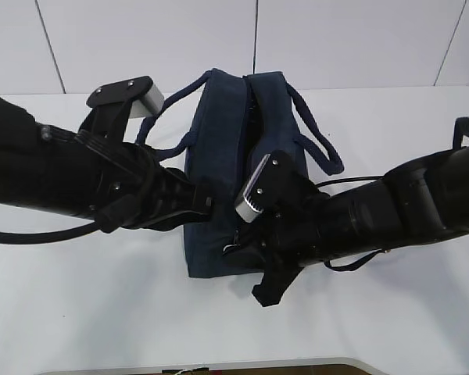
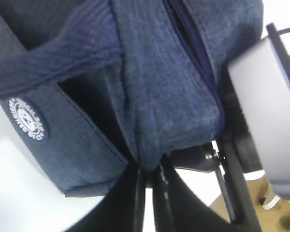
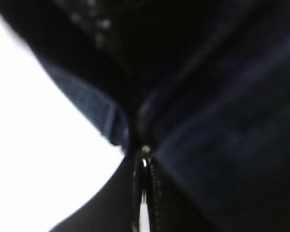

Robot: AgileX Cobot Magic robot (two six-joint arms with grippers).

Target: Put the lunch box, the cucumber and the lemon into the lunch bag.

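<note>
Pinching a fold of dark navy fabric at the near end of the boxy lunch bag, the left gripper is seen with its jaws pressed together on the cloth. The right gripper is likewise closed at the bag's near end, on something small and shiny that is too blurred to be named. The bag is set on a white table, its two loop handles splayed outward; the lunch box, cucumber and lemon are not seen.

Both arms are showing matte black casings; the left arm and right arm are each carrying a silver-grey camera block, black cables trailing.
</note>
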